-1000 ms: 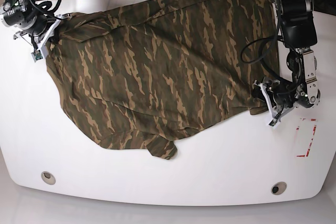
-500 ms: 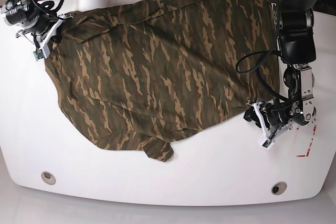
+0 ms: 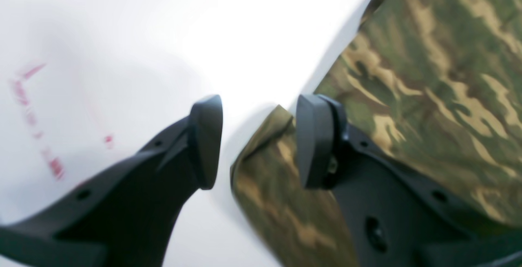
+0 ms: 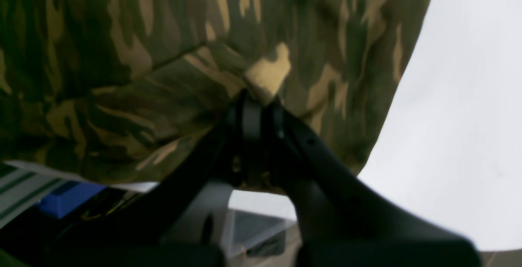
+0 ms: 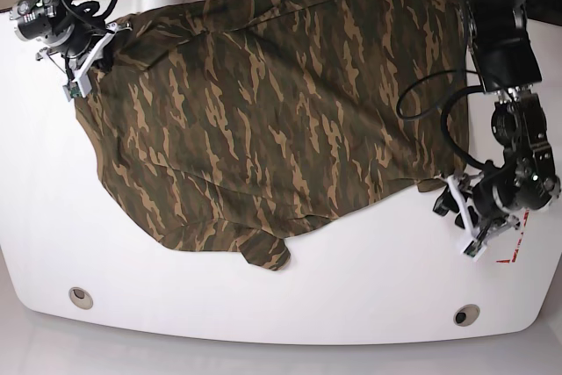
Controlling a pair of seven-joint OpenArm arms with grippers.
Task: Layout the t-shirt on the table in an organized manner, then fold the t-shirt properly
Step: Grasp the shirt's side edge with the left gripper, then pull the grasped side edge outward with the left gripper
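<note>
Right gripper (image 5: 85, 69), at ten o'clock in the base view, is clamped narrow on a corner of the t-shirt (image 5: 272, 103); the right wrist view shows its jaws pinched together on a fold of camouflage cloth at the bench's far edge.

T-shirt lies spread across the middle and twelve o'clock part of the bench (image 5: 53, 217), mostly flat. One bunched flap, likely a sleeve, pokes out at six o'clock. Lower hem line runs diagonally, wrinkled.

Left gripper (image 5: 467, 217), at four o'clock, hangs raised with jaws wide. In the left wrist view a cloth corner lies between them, one jaw hovering over fabric, nothing pinched. Red-and-white tape mark (image 5: 514, 239) just beside it.

Step in hand, by my reading: layout, not folding. Next move calls for the left gripper to leave that near corner and move toward the back right of the cloth, then both pulling apart to draw the cloth taut and square.
</note>
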